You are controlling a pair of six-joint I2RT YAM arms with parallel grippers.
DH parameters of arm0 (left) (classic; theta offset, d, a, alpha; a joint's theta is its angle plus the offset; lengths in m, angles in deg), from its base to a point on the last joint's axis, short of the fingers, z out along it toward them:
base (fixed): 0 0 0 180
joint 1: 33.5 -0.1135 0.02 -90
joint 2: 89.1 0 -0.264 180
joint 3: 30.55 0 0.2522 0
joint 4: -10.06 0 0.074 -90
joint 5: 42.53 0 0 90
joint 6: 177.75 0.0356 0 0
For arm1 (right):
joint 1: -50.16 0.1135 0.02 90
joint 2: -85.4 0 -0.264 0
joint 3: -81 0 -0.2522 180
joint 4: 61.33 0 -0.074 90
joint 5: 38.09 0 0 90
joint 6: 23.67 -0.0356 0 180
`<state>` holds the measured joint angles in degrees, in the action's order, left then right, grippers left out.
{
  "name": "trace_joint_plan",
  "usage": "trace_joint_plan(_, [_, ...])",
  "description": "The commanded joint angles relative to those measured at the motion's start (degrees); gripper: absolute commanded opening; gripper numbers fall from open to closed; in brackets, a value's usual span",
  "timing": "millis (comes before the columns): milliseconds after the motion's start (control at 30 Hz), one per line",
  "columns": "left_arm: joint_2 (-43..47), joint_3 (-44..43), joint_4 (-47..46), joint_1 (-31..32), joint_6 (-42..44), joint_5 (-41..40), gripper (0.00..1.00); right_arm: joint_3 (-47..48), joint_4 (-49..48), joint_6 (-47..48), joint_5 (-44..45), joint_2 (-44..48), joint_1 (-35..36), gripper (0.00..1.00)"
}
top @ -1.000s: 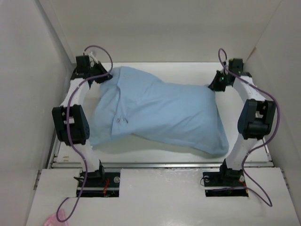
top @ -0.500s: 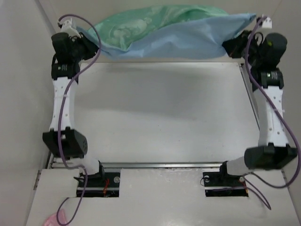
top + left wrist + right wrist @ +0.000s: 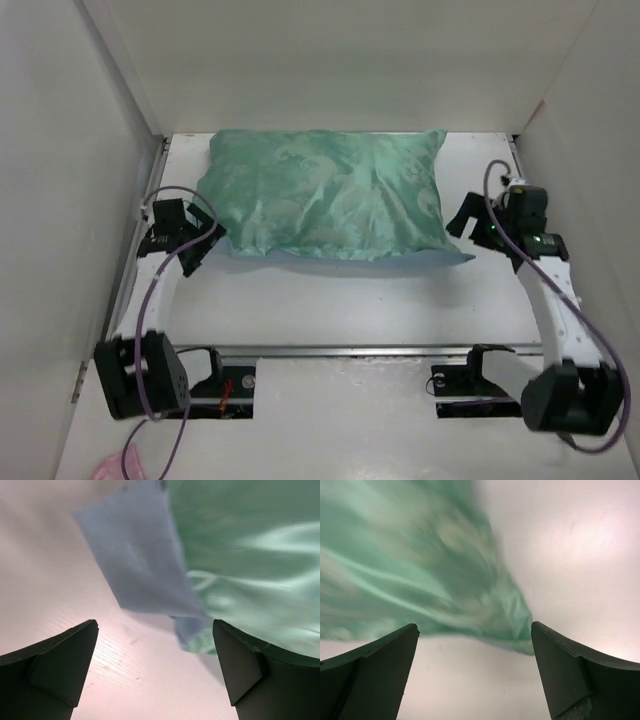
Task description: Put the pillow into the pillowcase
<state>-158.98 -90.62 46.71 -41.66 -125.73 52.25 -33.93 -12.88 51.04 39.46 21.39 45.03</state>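
With left fingers (image 3: 50, 670) and right fingers (image 3: 365, 675) spread, holding nothing, back them straight away from the corners of the plump teal-green fabric pillowcase (image 3: 325, 195), snagging neither.

Overhead view: lit softly and evenly from above, white walls rendered bright, no glare noted. A faint shadow is cast on the table (image 3: 330, 300) under the pillowcase (image 3: 330, 195) edge, between the pincers. Left wrist view: fabric ahead of the left pincer (image 3: 155, 670) is smeared, and a pinkish bright patch is seen below it. Right wrist view: heavier blur is recorded ahead of the right pincer (image 3: 472, 672), itself rendered nearly black.
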Motion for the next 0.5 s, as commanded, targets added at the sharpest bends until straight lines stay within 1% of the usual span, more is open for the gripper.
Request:
trace_joint_plan(0, [15.7, -8.2, 4.5, -0.6, -4.7, -14.0, 1.00, 10.6, -2.7, -3.0, 9.3, 11.7, 0.0, 1.00])
trace_joint_plan(33, [17.2, -10.1, 7.7, -0.6, -4.7, -16.6, 1.00, 12.8, -3.3, -3.6, 12.0, 12.6, 0.0, 1.00])
trace_joint_plan(67, [18.5, -14.2, 9.0, -0.6, -5.2, -19.3, 1.00, 13.9, -4.9, -3.6, 12.6, 13.1, 0.0, 1.00])
trace_joint_plan(100, [19.8, -16.1, 9.7, -0.6, -5.2, -23.3, 1.00, 14.9, -5.5, -3.6, 13.2, 13.1, 0.0, 1.00])
trace_joint_plan(200, [24.1, -21.4, 9.8, -0.6, -5.2, -26.5, 1.00, 18.3, -6.6, -6.3, 14.5, 12.4, 0.0, 1.00])
trace_joint_plan(233, [26.4, -21.4, 8.5, -0.6, -4.2, -25.7, 1.00, 18.3, -7.8, -6.3, 14.5, 11.9, 0.0, 1.00])
trace_joint_plan(267, [27.8, -21.4, 3.3, -0.6, -2.5, -24.0, 1.00, 17.2, -9.5, -6.3, 13.3, 11.9, 0.0, 1.00])
trace_joint_plan(300, [28.9, -19.3, 0.5, -0.6, -0.8, -20.9, 1.00, 16.4, -13.7, -6.9, 12.3, 11.9, 0.0, 1.00])
trace_joint_plan(367, [31.2, -17.3, -5.1, -0.6, 1.1, -18.7, 1.00, 15.3, -16.6, -6.9, 9.5, 11.9, 0.0, 1.00])
trace_joint_plan(467, [30.3, -16.1, -7.0, -0.6, 2.5, -16.6, 1.00, 13.9, -19.0, -7.5, 8.8, 11.9, 0.0, 1.00])
